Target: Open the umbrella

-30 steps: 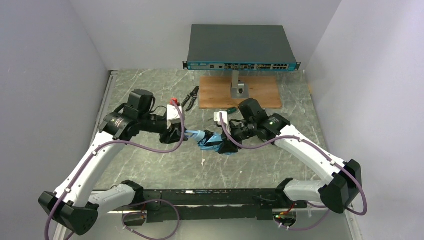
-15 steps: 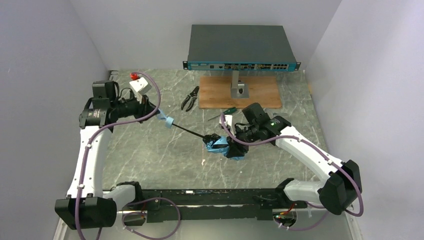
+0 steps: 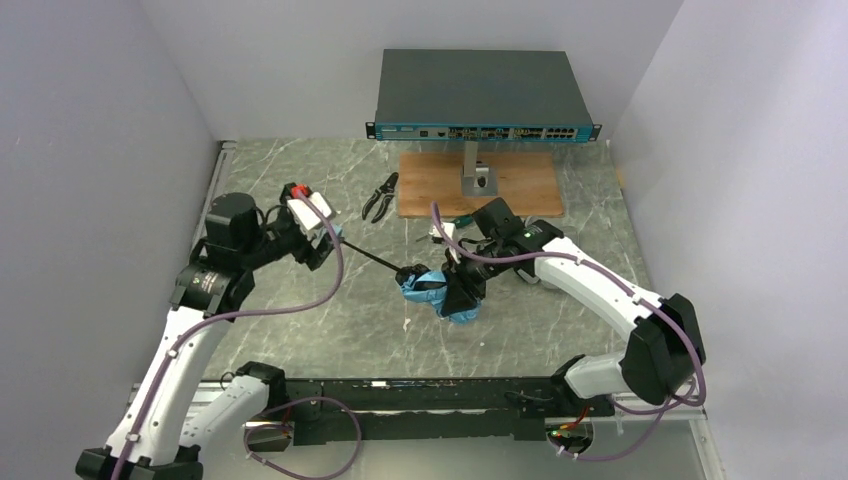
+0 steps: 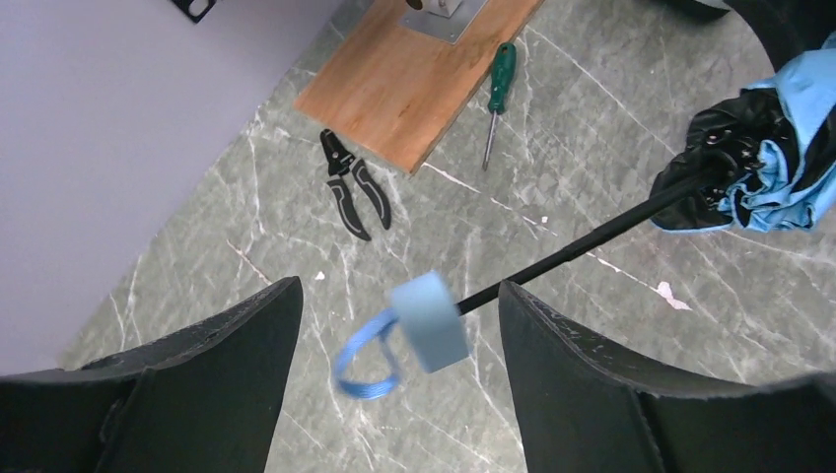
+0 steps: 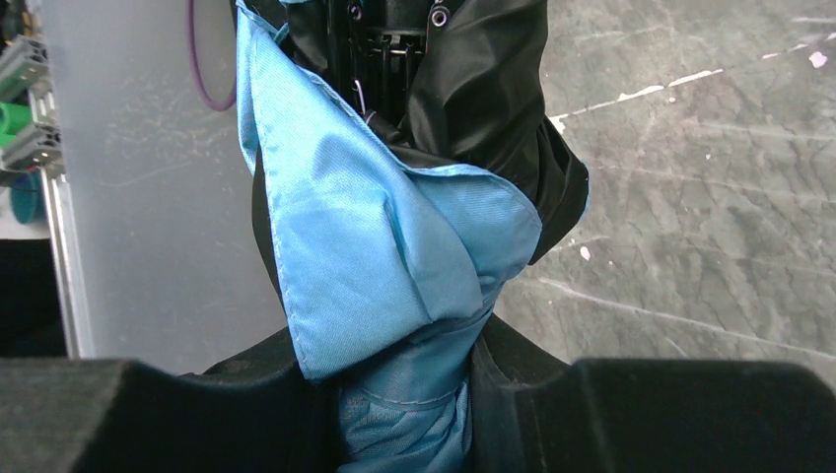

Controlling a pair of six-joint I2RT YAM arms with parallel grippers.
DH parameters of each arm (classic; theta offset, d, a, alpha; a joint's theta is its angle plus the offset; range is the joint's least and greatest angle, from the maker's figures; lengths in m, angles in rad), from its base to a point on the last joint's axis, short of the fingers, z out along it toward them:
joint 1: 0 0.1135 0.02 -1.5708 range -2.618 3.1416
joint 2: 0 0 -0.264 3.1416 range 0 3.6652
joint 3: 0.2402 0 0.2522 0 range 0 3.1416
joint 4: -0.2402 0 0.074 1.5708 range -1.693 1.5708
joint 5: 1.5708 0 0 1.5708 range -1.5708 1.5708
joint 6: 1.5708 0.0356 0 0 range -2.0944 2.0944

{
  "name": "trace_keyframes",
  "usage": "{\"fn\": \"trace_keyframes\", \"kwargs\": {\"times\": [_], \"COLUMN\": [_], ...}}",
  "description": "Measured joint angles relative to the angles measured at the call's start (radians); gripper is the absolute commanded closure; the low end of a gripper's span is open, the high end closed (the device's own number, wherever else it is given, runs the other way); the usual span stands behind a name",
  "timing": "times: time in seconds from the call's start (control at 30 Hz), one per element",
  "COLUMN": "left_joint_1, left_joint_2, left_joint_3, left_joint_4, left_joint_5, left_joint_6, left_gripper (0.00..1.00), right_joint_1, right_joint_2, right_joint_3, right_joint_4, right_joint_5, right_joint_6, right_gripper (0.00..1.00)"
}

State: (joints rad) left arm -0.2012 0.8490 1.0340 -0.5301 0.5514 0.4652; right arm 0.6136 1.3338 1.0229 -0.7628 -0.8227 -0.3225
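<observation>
The umbrella lies across the middle of the table, its thin black shaft drawn out to the left. Its sky-blue and black canopy is still bunched up. My right gripper is shut on the bunched canopy, fabric filling the gap between the fingers. In the left wrist view the pale-blue handle with its blue loop strap hangs free between my left gripper's wide-open fingers, touching neither. The shaft runs up right to the canopy.
Black-handled pliers and a green-handled screwdriver lie near a wooden board. A network switch stands on a post on that board at the back. Walls close in left and right.
My left gripper pulled the handle out to the left, stretching the shaft, then let go and opened. My right gripper kept its hold on the canopy and shifted slightly.
</observation>
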Motion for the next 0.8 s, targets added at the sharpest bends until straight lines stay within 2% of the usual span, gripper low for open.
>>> {"fn": "trace_keyframes", "kwargs": {"times": [0.07,0.17,0.3,0.37,0.47,0.6,0.63,0.7,0.8], "left_joint_1": [-0.063,-0.092,-0.102,-0.108,-0.109,-0.100,-0.087,-0.037,0.097], "left_joint_2": [-0.006,0.023,0.086,0.099,0.097,0.088,0.085,0.082,0.095], "left_joint_3": [-0.020,-0.022,-0.022,-0.022,-0.022,-0.033,-0.037,-0.047,-0.048], "left_joint_4": [0.019,0.025,0.032,0.042,0.048,0.070,0.078,0.098,0.124], "left_joint_5": [-0.061,-0.110,-0.180,-0.225,-0.285,-0.351,-0.358,-0.364,-0.356], "left_joint_6": [0.023,0.031,0.013,-0.001,-0.014,-0.020,-0.023,-0.022,0.013], "left_gripper": [0.23,0.27,0.40,0.51,0.75,0.97,1.00,1.00,1.00], "right_joint_1": [0.000,-0.002,-0.002,-0.006,-0.011,-0.013,-0.014,-0.024,-0.057], "right_joint_2": [0.024,0.041,0.041,0.041,0.041,0.041,0.041,0.040,0.039], "right_joint_3": [0.020,0.040,0.059,0.059,0.059,0.059,0.059,0.059,0.054], "right_joint_4": [0.000,0.004,0.000,-0.009,-0.015,-0.033,-0.041,-0.067,-0.128], "right_joint_5": [-0.016,-0.034,-0.046,-0.039,-0.038,-0.030,-0.027,-0.017,0.006], "right_joint_6": [0.014,0.034,0.052,0.056,0.057,0.049,0.042,0.008,-0.079], "right_gripper": [1.00,1.00,1.00,1.00,1.00,1.00,1.00,1.00,1.00]}}
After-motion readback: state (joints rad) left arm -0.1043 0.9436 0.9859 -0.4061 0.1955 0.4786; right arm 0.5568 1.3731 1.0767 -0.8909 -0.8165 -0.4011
